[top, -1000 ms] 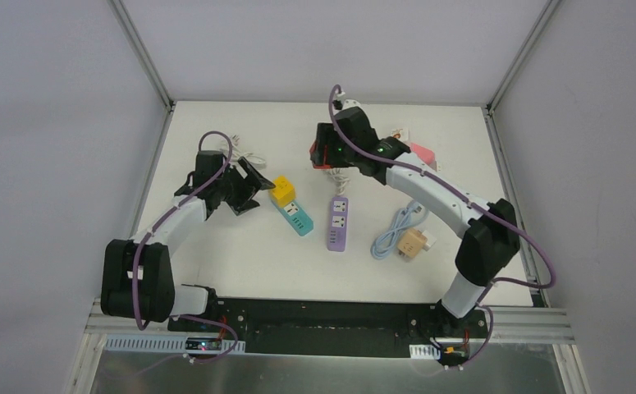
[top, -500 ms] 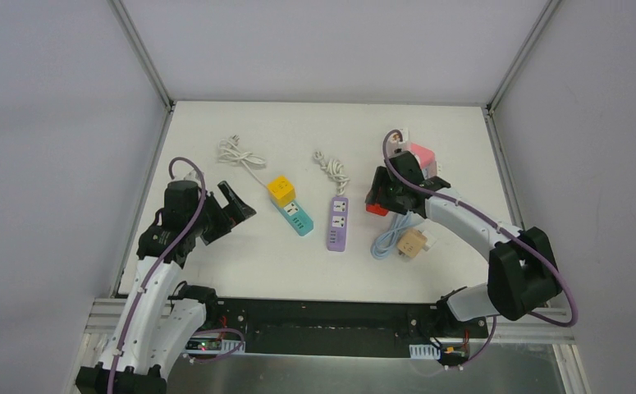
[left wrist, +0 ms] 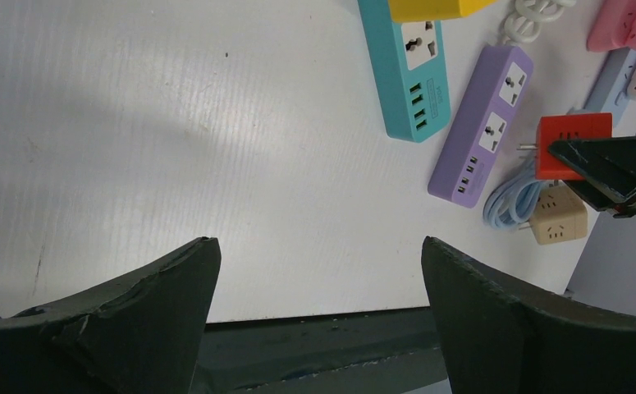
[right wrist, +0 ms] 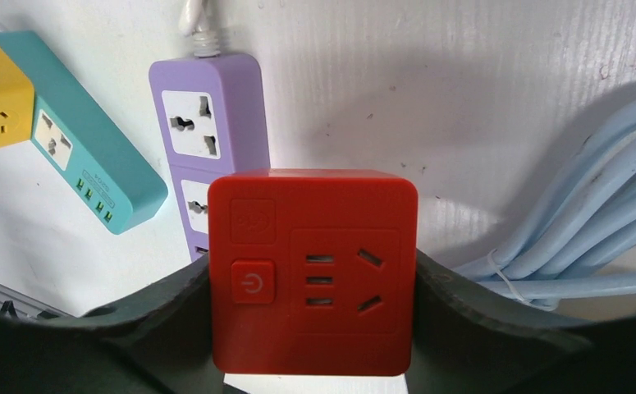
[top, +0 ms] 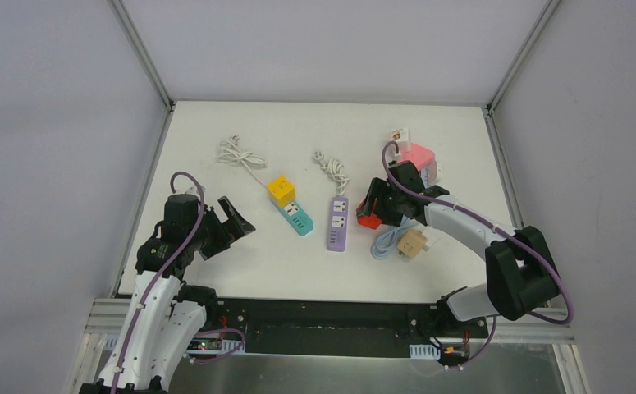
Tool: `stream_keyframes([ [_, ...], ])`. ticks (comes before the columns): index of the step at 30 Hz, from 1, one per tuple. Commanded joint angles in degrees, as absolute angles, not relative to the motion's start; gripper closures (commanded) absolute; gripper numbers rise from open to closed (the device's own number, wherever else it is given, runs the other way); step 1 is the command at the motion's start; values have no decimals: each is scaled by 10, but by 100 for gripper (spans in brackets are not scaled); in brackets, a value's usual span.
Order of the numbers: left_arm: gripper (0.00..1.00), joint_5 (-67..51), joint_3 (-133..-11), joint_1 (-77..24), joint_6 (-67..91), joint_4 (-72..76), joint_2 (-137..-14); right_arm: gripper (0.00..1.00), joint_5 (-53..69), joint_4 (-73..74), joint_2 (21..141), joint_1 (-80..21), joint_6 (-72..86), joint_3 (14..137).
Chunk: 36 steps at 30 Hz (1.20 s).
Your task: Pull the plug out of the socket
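Observation:
My right gripper (top: 370, 210) is letting go of a red cube adapter (top: 368, 220) with a power button. The cube is off any socket, just right of the purple power strip (top: 337, 223). In the right wrist view the cube (right wrist: 314, 271) sits between both fingers, above the purple strip (right wrist: 216, 123). In the left wrist view the cube (left wrist: 573, 146) shows bare prongs on its left side. My left gripper (top: 232, 226) is open and empty at the front left, and in its own view (left wrist: 318, 246) it hangs over bare table.
A teal strip (top: 296, 215) with a yellow cube (top: 281, 190) plugged in lies left of the purple strip. A beige cube (top: 413, 243) and a coiled light-blue cable (top: 390, 238) lie under my right arm. A pink socket (top: 419, 156) and white cords (top: 236, 153) are at the back.
My right arm carried the red cube from the back middle toward the front, to the right of the purple strip. My left arm drew back to the front left, still open.

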<state>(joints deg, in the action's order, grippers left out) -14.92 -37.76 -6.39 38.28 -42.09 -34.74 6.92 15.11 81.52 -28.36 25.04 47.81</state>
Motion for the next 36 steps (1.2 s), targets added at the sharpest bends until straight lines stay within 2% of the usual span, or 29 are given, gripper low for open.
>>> stream_keyframes([
  [1, 5, -161, -371, -66, 382, -398, -345, 26, 50, 148, 798, -281, 232, 475],
  [3, 5, -158, -372, -66, 382, -400, -345, 17, 34, 156, 789, -281, 222, 478],
  [6, 5, -146, -378, -66, 378, -407, -347, 12, 30, 178, 788, -281, 210, 492],
  [13, 5, -148, -377, -66, 373, -408, -347, 10, 5, 215, 752, -299, 205, 528],
  [19, 6, -141, -385, -66, 374, -406, -353, 8, -13, 167, 735, -386, 189, 575],
  [25, 8, -73, -378, -66, 396, -393, -324, 8, -52, 110, 869, -474, 116, 681],
  [31, 8, -46, -371, -66, 401, -383, -296, 9, -55, 91, 1053, -511, 48, 834],
  [36, 8, -42, -360, -66, 401, -383, -295, 11, -69, 83, 1156, -548, -22, 927],
])
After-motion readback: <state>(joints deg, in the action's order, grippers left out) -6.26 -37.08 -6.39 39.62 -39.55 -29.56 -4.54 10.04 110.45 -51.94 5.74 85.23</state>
